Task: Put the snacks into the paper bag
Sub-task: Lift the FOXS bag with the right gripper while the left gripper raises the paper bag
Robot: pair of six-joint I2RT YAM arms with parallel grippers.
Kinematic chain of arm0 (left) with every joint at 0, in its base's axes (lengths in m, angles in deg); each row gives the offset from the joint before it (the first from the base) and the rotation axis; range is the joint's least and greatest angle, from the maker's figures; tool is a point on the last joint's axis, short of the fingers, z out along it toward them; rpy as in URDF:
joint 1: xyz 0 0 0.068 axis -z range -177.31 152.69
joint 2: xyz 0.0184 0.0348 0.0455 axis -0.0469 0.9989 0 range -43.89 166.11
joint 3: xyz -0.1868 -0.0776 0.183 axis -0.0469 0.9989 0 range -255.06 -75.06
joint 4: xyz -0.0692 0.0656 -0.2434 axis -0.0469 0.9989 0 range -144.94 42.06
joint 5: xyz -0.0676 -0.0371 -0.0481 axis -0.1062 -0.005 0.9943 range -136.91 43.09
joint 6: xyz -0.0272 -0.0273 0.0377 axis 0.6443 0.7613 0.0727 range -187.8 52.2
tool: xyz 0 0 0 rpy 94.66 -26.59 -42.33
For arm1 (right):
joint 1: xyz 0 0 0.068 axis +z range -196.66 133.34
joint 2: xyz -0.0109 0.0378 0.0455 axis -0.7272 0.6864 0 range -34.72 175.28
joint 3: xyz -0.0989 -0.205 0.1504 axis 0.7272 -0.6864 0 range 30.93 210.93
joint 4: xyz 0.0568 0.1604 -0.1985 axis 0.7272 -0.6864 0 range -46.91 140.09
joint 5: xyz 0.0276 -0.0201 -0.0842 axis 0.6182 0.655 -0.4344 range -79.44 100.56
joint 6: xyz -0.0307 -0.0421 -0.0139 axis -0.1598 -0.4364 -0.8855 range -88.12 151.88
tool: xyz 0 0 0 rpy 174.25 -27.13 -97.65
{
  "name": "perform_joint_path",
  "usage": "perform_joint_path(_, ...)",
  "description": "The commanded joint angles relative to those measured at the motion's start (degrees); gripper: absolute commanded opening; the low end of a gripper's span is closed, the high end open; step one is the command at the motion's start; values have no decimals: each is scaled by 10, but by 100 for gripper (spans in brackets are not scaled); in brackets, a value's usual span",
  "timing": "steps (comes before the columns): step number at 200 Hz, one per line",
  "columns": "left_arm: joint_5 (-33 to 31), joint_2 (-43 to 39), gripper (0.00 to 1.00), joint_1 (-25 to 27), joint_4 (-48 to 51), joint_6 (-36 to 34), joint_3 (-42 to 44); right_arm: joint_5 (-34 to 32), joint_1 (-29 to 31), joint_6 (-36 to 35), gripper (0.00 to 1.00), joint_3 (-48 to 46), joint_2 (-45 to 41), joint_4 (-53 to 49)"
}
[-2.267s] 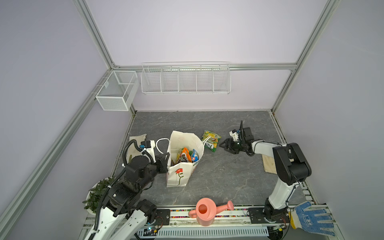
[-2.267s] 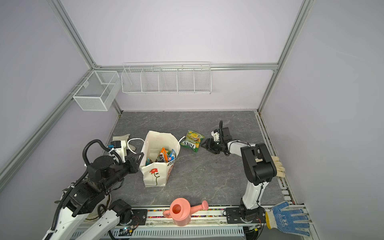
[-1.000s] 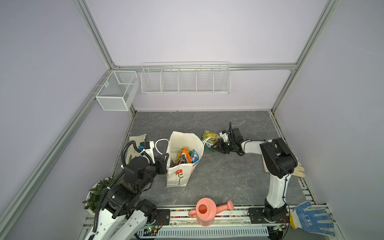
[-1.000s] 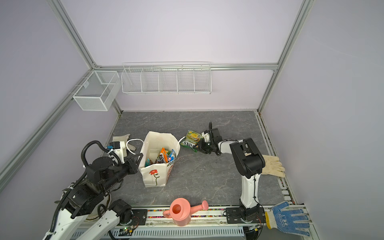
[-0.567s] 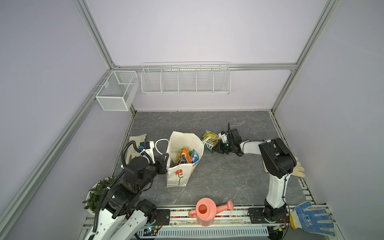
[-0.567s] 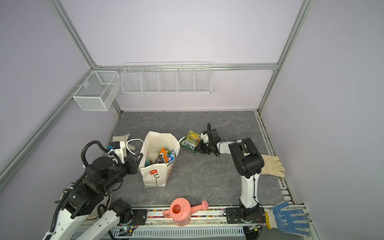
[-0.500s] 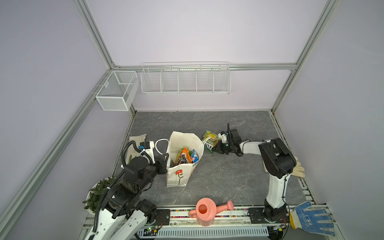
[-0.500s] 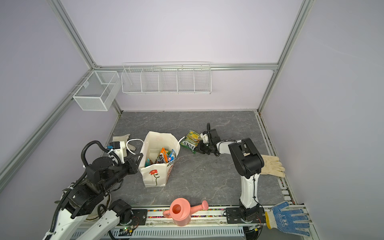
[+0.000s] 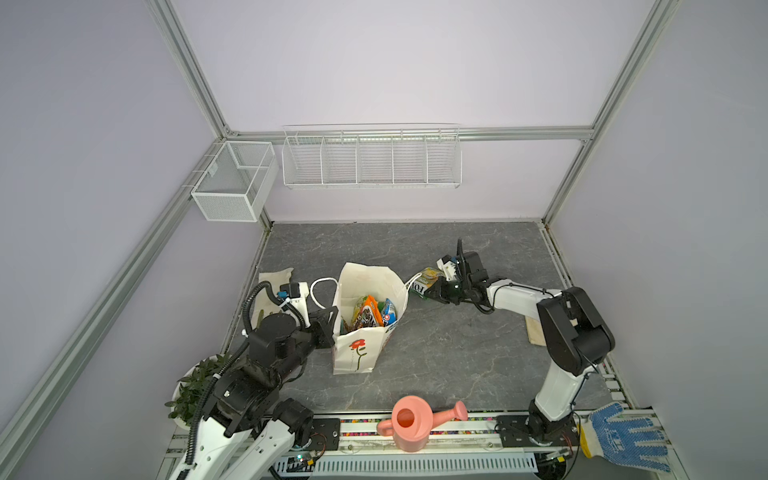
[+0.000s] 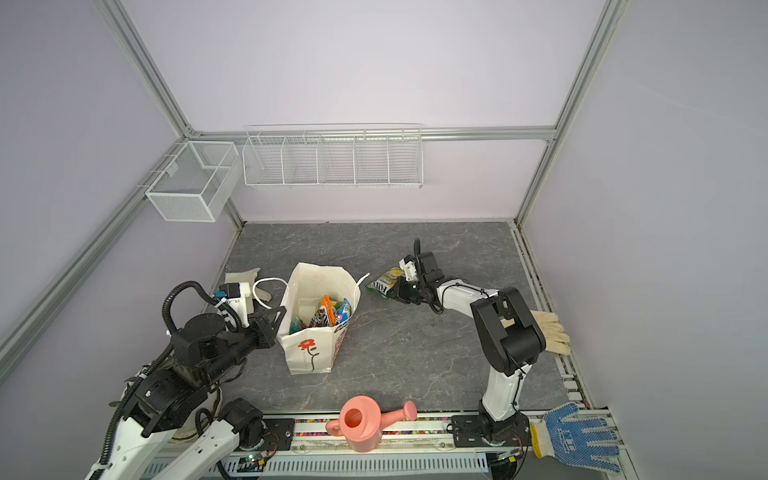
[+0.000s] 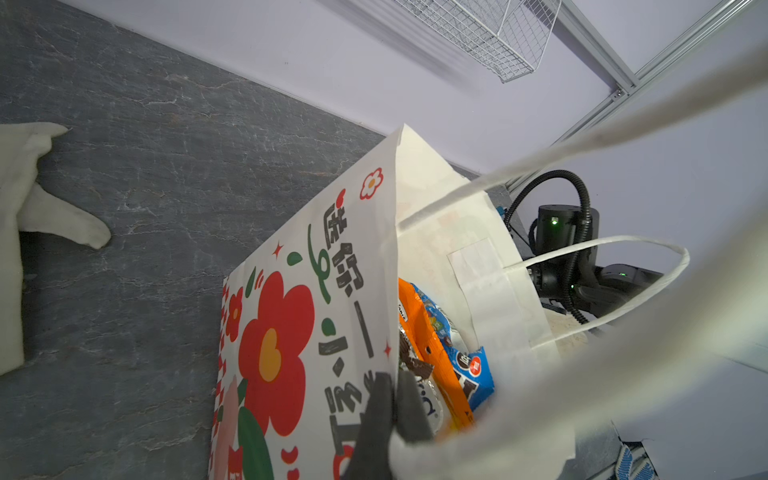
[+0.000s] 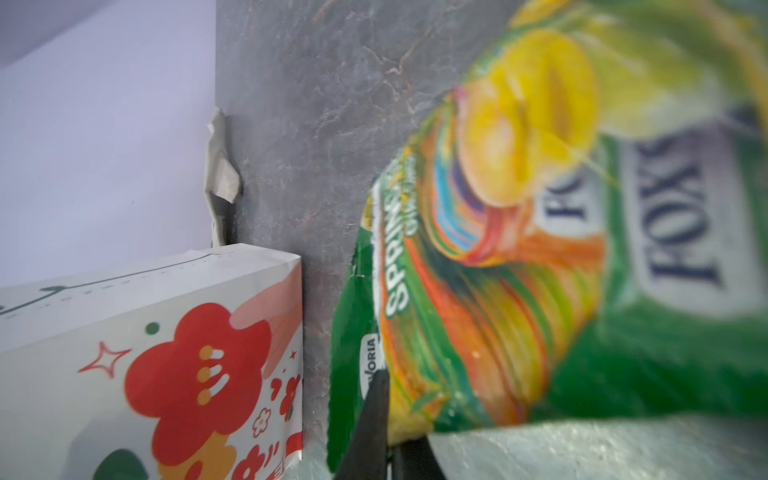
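1. At far left in both top views, the left gripper (image 9: pixel 329 319) is clenched on the paper bag (image 9: pixel 356 350) at its left rim. In the left wrist view its dark fingers (image 11: pixel 376 409) sit one each side of the paper wall. Judged purpose: holding the mouth open.
2. Bag stands upright on the grey stone-look table (image 9: pixel 457 353), mouth up. It is boxy, of thin creased cream paper with a red flower print. The snacks (image 9: pixel 372 313) already inside are glossy film packets, orange and blue among them, standing on edge.
3. Just right of the bag, not touching it, is a green-yellow FOX'S packet (image 9: pixel 426 282). It is a flat pillow of slick, crinkled film. Its long axis slants from the pincer toward the bag's right wall. A white cord handle (image 9: pixel 409 286) droops out between the two.
4. Right gripper (image 9: pixel 439 293) is clamped on the packet's edge farthest from the bag. The bag mouth lies left of this pincer and, as judged, higher. Right arm is nearer, so the move is up and leftward, clearing rim and cord.
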Motion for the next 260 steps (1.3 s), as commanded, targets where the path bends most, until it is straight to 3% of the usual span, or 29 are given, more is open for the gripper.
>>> perform_joint_path(1,1,-4,0,1,-1,2,-7,-20,7,-27,7,-4,-45,-32)
perform_joint_path(141,1,20,0,1,-17,0,-41,-73,20,-57,7,-7,-184,-109)
perform_joint_path(260,48,115,0,2,-100,2,-106,-150,20,-87,7,-24,-288,-175)
